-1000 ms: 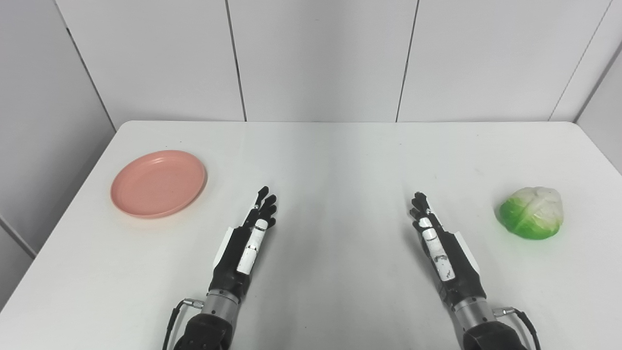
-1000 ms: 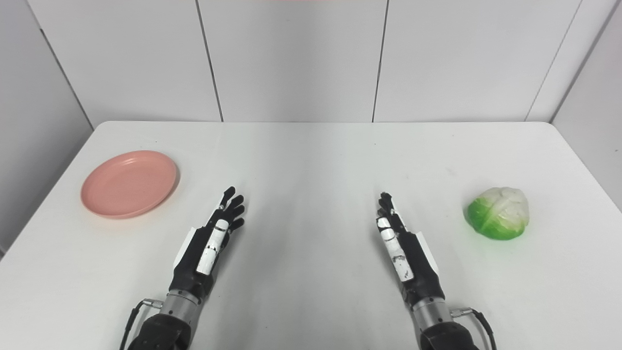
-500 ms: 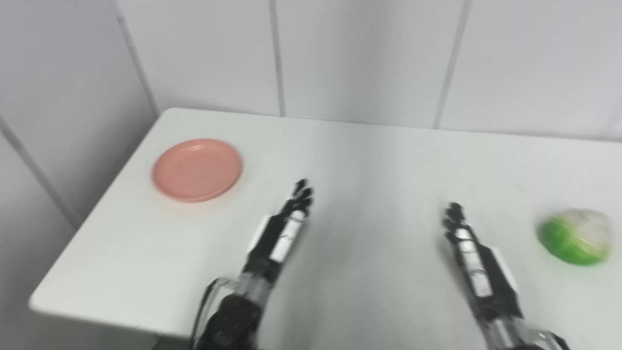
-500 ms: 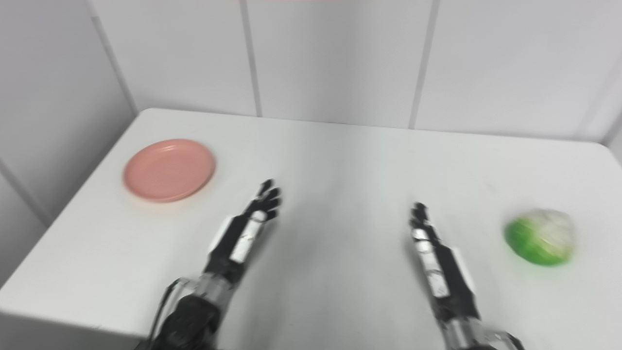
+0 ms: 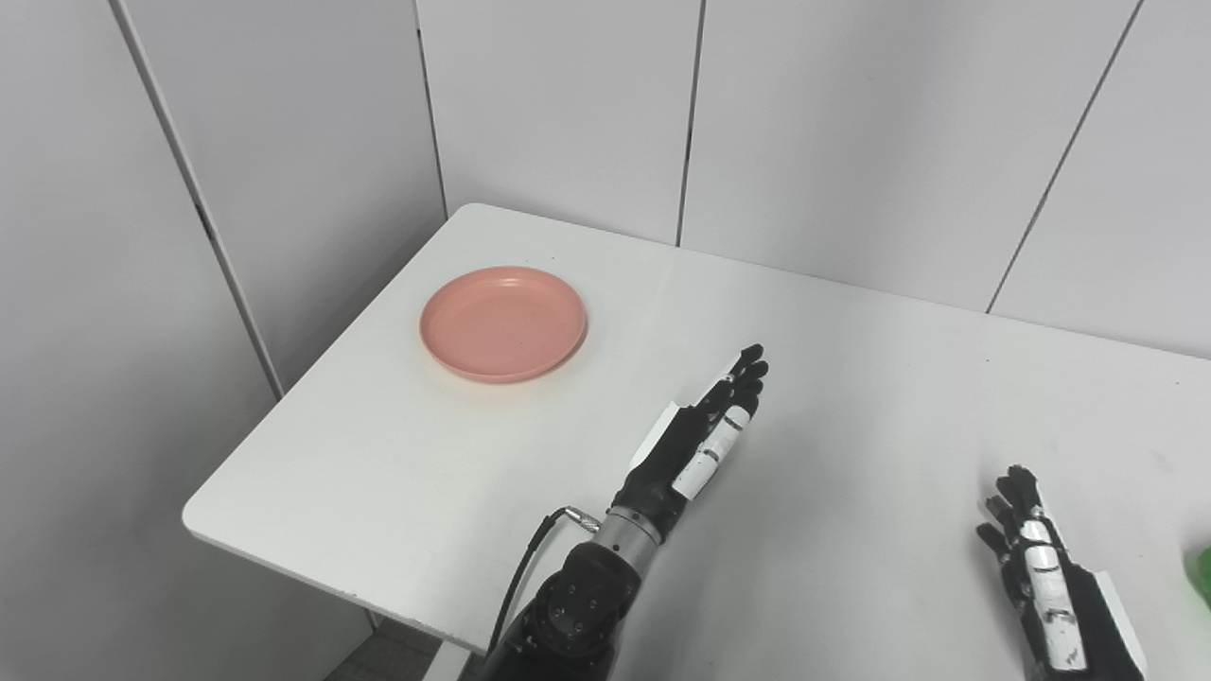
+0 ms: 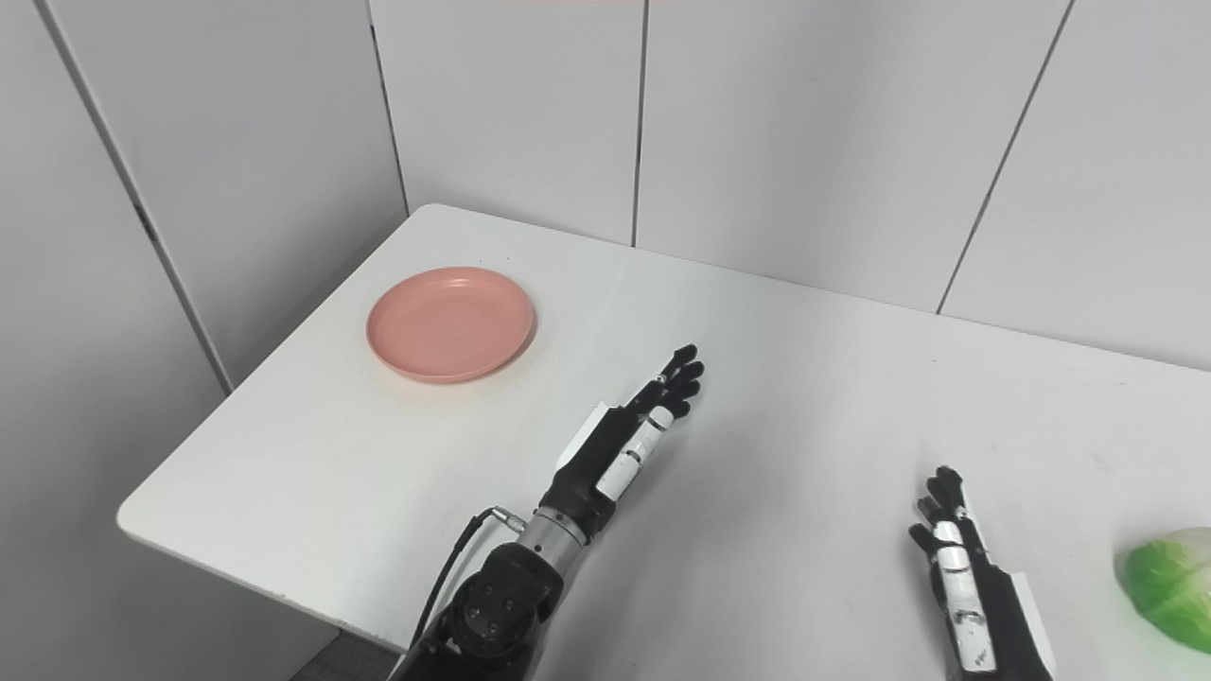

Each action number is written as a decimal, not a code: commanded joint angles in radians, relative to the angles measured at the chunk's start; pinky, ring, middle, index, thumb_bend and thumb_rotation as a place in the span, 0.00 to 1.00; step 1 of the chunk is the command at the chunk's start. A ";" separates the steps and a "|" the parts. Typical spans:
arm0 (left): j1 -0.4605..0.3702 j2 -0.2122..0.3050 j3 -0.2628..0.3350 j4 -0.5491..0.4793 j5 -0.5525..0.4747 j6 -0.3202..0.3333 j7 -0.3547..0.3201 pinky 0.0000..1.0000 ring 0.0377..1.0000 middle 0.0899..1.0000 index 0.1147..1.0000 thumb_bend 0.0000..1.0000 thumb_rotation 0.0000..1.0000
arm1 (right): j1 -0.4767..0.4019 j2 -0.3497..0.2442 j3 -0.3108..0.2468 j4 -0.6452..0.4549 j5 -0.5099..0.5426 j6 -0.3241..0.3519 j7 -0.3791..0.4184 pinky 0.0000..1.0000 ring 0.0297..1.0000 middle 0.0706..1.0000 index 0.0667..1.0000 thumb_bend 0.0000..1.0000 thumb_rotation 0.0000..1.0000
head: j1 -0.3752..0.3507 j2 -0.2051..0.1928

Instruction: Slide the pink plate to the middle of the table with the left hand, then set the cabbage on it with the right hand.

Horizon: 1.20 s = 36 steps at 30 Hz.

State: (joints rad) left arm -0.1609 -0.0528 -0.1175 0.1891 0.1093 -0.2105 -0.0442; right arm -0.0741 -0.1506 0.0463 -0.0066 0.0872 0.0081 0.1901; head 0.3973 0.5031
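Observation:
The pink plate (image 5: 502, 323) lies empty near the table's far left corner. My left hand (image 5: 702, 437) is open, fingers straight, just above the table to the right of and nearer than the plate, not touching it. My right hand (image 6: 974, 591) is open at the lower right, holding nothing. The green and white cabbage (image 6: 1173, 586) sits on the table to the right of the right hand, cut off by the picture edge; only a sliver of the cabbage (image 5: 1202, 573) shows in the left eye view.
The white table (image 5: 851, 378) ends at a left edge and a near left corner (image 5: 194, 515). Grey wall panels stand close behind and to the left of the table.
The camera has turned left, so the whole picture has shifted right and the cabbage is nearly out of frame. Both hands stay open in much the same pose.

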 commanded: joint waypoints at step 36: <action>-0.053 0.105 0.122 -0.463 -0.177 0.339 -0.056 0.96 0.95 0.95 0.94 0.54 1.00 | 0.005 0.035 0.003 -0.032 -0.013 0.023 -0.019 1.00 1.00 1.00 1.00 0.12 1.00 | -0.016 -0.019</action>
State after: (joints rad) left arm -0.1607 0.0289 -0.0156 -0.2233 -0.0474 0.1106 -0.1027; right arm -0.0701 -0.1255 0.0487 -0.0307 0.0690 0.0221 0.1745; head 0.3804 0.4832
